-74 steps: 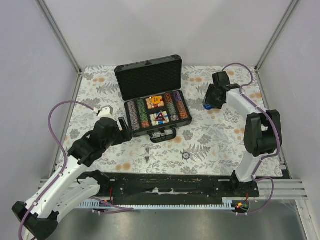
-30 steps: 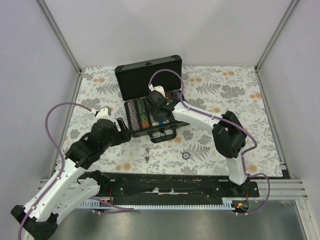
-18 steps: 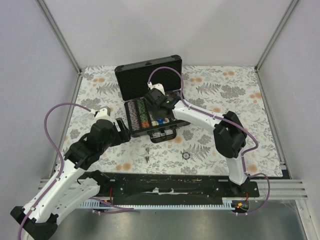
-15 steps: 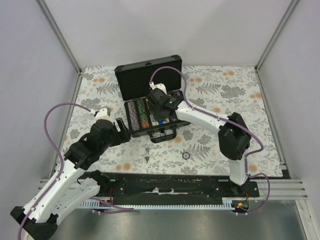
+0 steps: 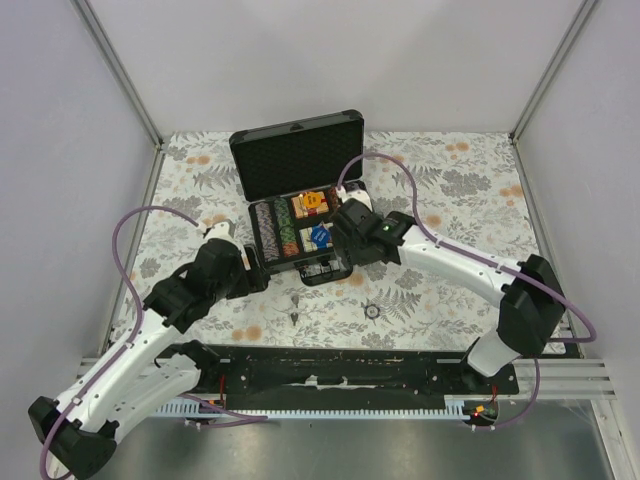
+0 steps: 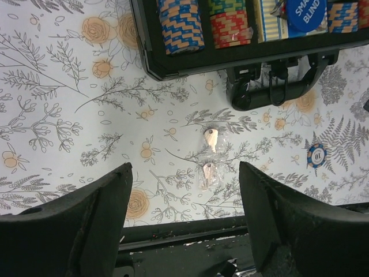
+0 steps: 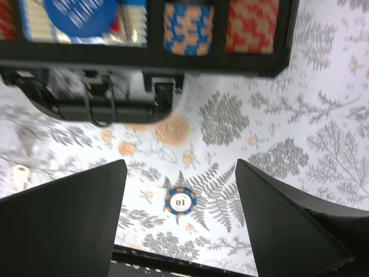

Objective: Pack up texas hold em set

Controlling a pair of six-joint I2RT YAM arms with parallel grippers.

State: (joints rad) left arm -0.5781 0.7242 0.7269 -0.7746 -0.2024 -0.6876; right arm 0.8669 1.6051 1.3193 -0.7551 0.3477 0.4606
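Packing looked half done: left gripper [image 6: 184, 170] and right gripper [image 7: 180, 164] both gaped empty, while one loose chip [image 7: 179, 201] lay outside the open case [image 5: 297, 158], likely wanting collecting next

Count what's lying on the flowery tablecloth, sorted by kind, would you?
Open black case: 1
Loose chip: 1
Small keys: 2
Total: 4
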